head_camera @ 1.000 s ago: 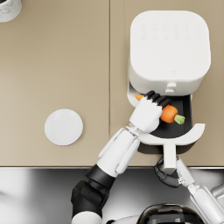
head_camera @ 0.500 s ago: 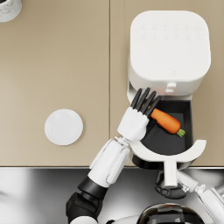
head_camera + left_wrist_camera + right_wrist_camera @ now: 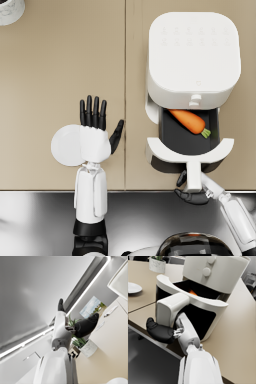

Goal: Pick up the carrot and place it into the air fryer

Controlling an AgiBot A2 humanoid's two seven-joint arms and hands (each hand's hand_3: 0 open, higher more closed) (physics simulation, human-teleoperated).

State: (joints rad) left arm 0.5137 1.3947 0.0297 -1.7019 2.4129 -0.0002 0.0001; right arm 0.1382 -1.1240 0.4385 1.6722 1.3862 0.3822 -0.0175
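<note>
Orange carrot (image 3: 188, 121) in air fryer (image 3: 192, 60) drawer; left hand (image 3: 95, 134) well apart, fingers spread, empty.

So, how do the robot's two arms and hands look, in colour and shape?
Both arms are glossy white, with rounded, smooth shells. The left arm ends in a black cuff near its base. The left hand has a white back and slim black fingers. The right hand is white with black fingers, joined to its white right arm by a small metal wrist link. No loose cables or markings show.
</note>
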